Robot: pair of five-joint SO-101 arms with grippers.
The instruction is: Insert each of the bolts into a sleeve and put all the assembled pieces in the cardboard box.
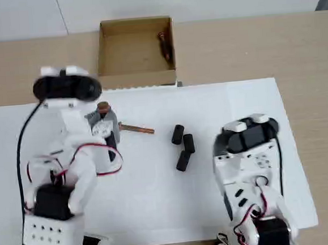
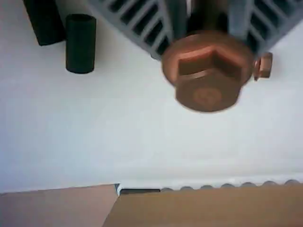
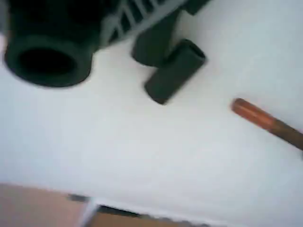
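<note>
Mating step. Left fingers [image 2: 128, 21] pinch a bolt [image 2: 207, 75]; right fingers [image 3: 137, 14] apparently pinch a sleeve [image 3: 47, 57]. Next move needs the bolt shank lined up with the sleeve bore.

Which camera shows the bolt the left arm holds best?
Left wrist view: the held bolt shows its hexagonal head close up. High view shows it small in the left end effector. Right wrist view catches the loose bolt instead.

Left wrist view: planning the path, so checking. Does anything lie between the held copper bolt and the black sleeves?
Yes. In the high view a second copper bolt lies flat on the white paper between the held hex-headed copper bolt and the black cylindrical sleeves.
</note>
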